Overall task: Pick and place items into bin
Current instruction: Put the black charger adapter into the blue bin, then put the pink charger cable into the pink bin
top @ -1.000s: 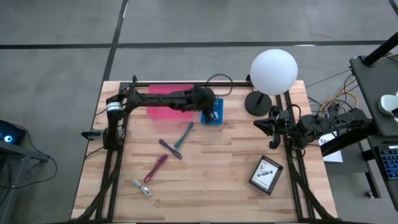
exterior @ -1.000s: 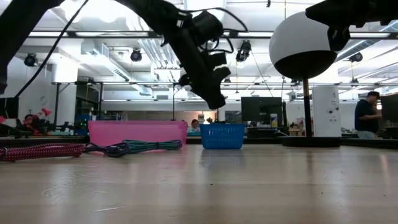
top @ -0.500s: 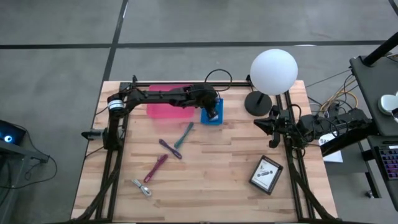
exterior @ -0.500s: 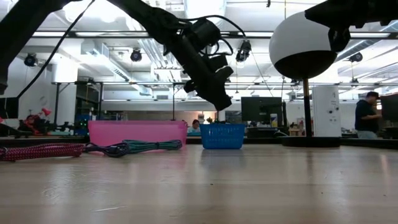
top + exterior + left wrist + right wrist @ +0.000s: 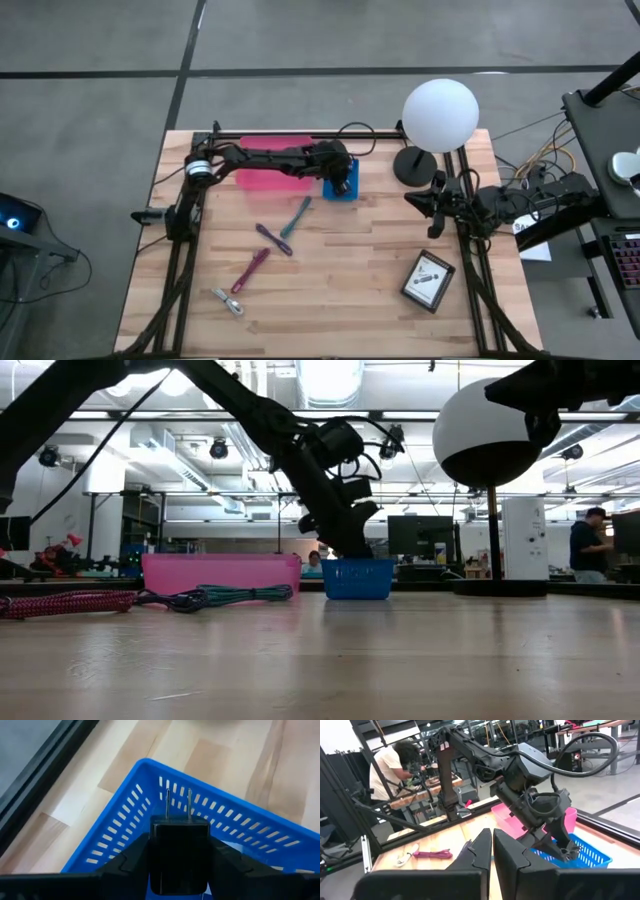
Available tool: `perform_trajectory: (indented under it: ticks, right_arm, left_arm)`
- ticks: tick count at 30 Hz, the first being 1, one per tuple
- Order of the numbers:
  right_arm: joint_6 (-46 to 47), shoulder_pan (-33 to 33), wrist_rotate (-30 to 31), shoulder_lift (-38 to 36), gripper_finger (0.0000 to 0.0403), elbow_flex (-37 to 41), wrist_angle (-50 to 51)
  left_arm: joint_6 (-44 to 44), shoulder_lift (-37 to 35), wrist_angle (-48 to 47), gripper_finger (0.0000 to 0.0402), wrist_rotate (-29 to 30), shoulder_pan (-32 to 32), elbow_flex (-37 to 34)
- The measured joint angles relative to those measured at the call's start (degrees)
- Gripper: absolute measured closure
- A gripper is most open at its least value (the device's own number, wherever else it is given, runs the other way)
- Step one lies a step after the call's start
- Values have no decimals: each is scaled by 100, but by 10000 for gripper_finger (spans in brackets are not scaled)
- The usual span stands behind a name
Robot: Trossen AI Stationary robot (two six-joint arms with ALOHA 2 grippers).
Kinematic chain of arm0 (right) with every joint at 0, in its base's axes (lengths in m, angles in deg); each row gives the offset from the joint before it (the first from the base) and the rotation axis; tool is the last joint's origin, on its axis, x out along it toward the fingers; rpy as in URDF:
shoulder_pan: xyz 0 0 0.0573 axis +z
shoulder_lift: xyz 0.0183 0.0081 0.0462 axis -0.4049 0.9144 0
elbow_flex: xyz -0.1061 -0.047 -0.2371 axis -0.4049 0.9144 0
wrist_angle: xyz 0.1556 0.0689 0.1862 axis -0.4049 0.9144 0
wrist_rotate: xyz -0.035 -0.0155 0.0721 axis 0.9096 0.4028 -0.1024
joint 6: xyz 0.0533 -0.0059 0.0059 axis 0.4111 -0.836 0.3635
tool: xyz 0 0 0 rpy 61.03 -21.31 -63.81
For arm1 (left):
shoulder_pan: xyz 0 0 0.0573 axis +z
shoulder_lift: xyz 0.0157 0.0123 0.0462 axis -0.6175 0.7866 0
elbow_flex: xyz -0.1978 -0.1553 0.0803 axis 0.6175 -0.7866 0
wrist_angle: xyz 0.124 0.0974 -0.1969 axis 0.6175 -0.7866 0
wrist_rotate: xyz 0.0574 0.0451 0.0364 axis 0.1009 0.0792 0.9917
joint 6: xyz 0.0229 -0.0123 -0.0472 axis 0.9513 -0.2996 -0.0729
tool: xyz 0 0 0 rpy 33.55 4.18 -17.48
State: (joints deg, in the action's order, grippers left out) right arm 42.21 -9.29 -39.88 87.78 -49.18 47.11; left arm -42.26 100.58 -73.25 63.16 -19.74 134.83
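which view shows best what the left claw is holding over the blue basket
The left wrist view: a black plug adapter with two metal prongs sits clamped in the left claw, above the blue basket. The high, low and right wrist views show the claw at the basket, but the arm hides the adapter.

A robotics lab or workshop is showing here: exposed ceiling ducts [image 5: 190,445] are running overhead, monitors [image 5: 420,535] are sitting on benches, and a person [image 5: 395,765] is working at another rig.
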Motion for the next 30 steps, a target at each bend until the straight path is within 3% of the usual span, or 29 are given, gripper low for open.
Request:
perform_trajectory:
  ticks: [7, 16, 20, 30]
  right_arm:
    - [0, 0, 0, -3, 394, 0, -2]
    - [0, 2, -7, -3, 394, 0, -2]
    - [-22, 2, -15, -3, 394, 0, -1]
    - [-240, 2, -16, -3, 394, 0, 4]
  left_arm:
    - [2, 9, 9, 217, -2, -2, 0]
    - [-33, -3, 5, 209, -2, -25, 0]
    - [-552, -176, -178, 208, -47, -94, 0]
    - [-1220, -1085, -2057, 207, -450, -524, 4]
